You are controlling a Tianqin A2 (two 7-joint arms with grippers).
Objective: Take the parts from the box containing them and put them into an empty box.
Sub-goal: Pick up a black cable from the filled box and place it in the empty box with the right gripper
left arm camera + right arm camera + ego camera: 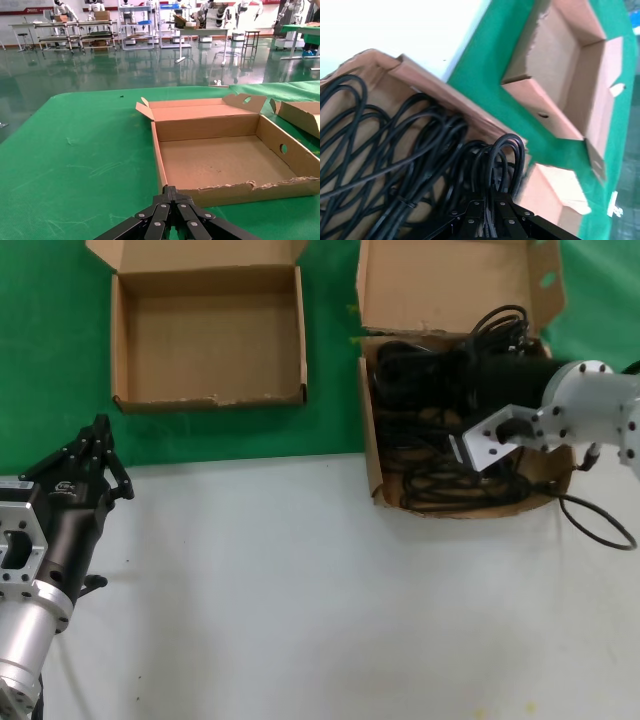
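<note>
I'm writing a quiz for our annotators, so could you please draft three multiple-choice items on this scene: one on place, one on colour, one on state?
1. Where is the right gripper?
A. over the empty box
B. in the box of cords
C. on the white table

2. What colour is the cloth under the boxes?
A. green
B. blue
C. grey

3. What does the empty box hold?
A. one cord
B. a plug
C. nothing

Answers:
1 B, the head view shows it down among the cords in the full box.
2 A, green in every view.
3 C, its floor is bare in the left wrist view.
</note>
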